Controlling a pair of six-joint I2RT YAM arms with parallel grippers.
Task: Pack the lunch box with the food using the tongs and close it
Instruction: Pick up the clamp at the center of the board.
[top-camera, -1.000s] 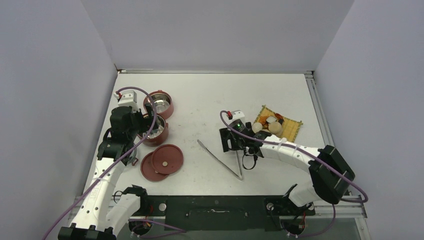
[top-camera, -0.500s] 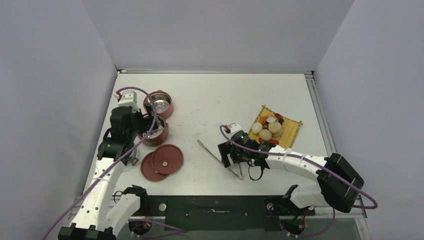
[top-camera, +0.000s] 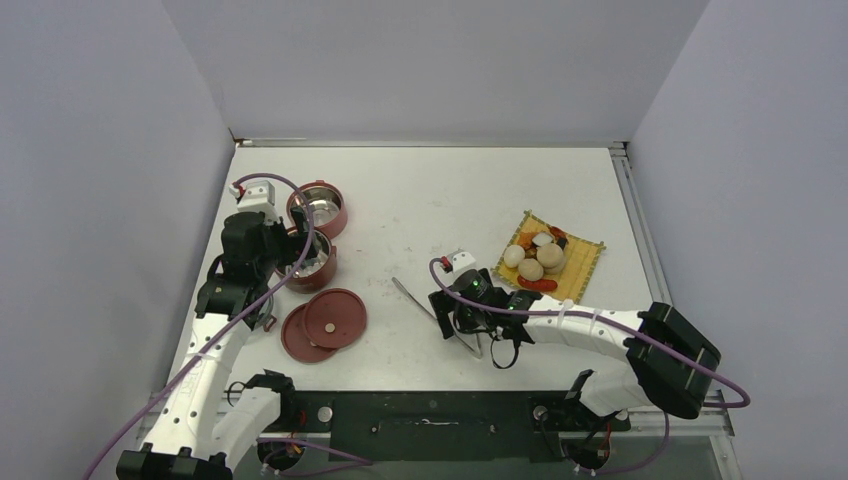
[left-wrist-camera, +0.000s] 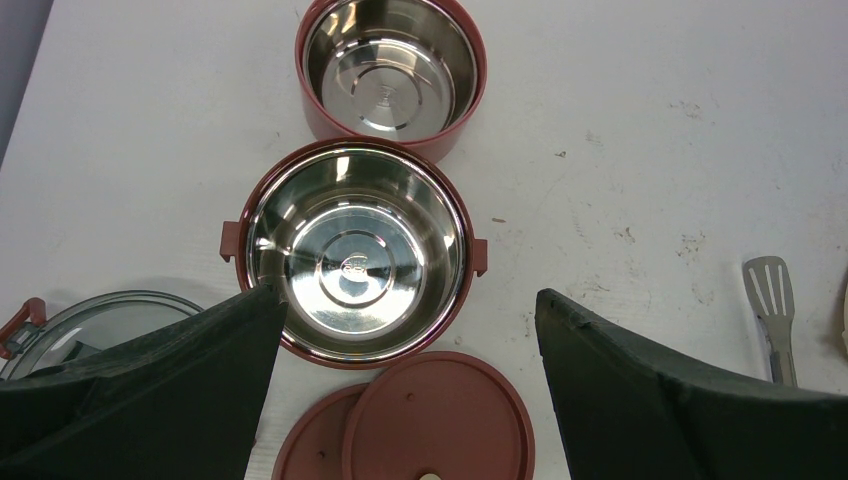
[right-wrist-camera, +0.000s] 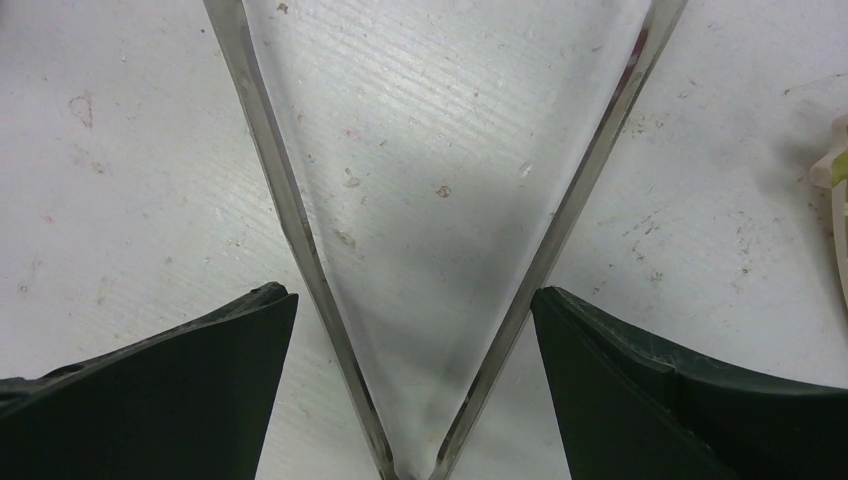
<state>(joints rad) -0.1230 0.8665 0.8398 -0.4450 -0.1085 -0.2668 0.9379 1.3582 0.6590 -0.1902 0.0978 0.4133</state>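
The lunch box stands as two open dark-red bowls with bare steel insides, one behind the other. Both also show at far left in the top view. Its two flat lids lie overlapped on the table beside them. My left gripper hangs open above the nearer bowl, holding nothing. The silver tongs lie flat on the table. My right gripper is open low over them, and its fingers straddle both arms near the joined end. The food sits on the mat.
The yellow woven mat lies right of centre. A clear round lid with a red clip rests under the left arm. The tongs' slotted tip shows at the right of the left wrist view. Walls close in the table's left, back and right.
My right gripper has moved from beside the mat toward the near left, coming down over the tongs' joined end with its jaws wider. The left arm has not moved.
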